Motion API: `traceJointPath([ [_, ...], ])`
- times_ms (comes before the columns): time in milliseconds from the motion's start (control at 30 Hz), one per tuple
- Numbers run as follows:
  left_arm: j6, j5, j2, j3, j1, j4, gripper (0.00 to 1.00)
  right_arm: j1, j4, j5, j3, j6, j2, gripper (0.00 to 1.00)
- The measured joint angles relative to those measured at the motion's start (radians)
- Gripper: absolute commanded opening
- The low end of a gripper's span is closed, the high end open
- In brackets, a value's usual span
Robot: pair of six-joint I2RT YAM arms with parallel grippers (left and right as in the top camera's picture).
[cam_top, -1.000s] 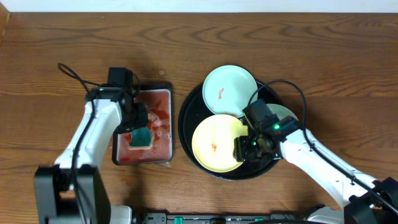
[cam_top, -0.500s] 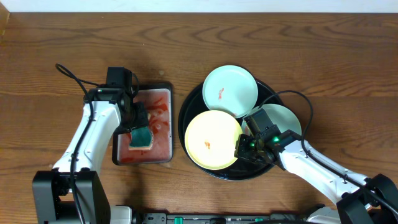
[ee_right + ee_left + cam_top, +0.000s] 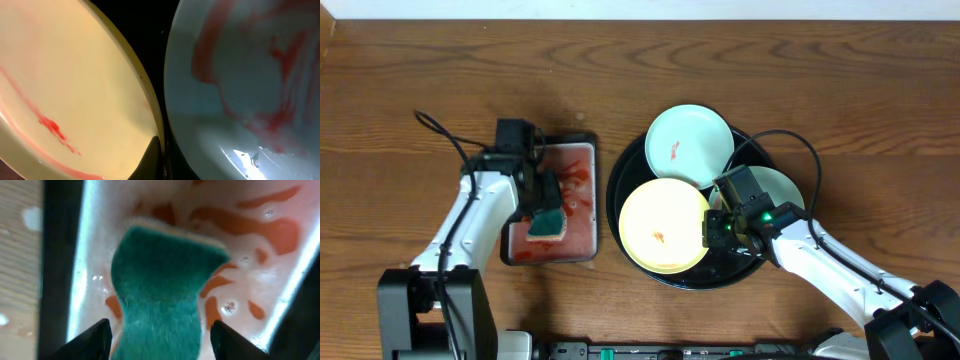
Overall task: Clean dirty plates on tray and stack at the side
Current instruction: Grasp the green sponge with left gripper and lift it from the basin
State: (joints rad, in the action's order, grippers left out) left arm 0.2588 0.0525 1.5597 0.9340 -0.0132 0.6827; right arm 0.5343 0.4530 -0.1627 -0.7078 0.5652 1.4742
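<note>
1. Left tool stands open, jaws on either side of the green sponge in the small tray.
2. Right tool is closed tight at the right rim of the yellow plate, which lies on the round tray.

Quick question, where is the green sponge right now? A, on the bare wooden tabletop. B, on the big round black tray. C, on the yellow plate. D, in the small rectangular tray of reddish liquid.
D: the green sponge lies in the small rectangular tray of reddish liquid, between the open fingers of the left hand.
</note>
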Motion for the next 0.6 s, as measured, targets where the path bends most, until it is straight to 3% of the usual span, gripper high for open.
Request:
traceJointPath([
  [100, 0.003, 0.000, 0.005, -0.100, 0.000, -0.109, 0.63, 0.000, 0.002, 0.002, 0.000, -0.007, 0.000, 0.01],
  [167, 0.005, 0.001, 0.010, -0.132, 0.000, -0.159, 0.48, 0.000, 0.002, 0.002, 0.000, -0.008, 0.000, 0.01],
  [233, 0.002, 0.004, 0.027, -0.161, 0.000, -0.208, 0.19, 0.000, 0.002, 0.002, 0.000, -0.008, 0.000, 0.01],
  [300, 0.007, 0.000, 0.038, -0.161, -0.001, -0.218, 0.08, 0.000, 0.002, 0.002, 0.000, -0.009, 0.000, 0.01],
  [433, 0.006, 0.003, 0.042, -0.150, 0.000, -0.189, 0.08, 0.000, 0.003, 0.003, 0.000, -0.011, 0.000, 0.01],
  [600, 0.007, 0.016, 0.051, -0.052, 0.000, 0.017, 0.07, 0.000, 0.008, 0.003, 0.000, 0.005, 0.000, 0.01],
])
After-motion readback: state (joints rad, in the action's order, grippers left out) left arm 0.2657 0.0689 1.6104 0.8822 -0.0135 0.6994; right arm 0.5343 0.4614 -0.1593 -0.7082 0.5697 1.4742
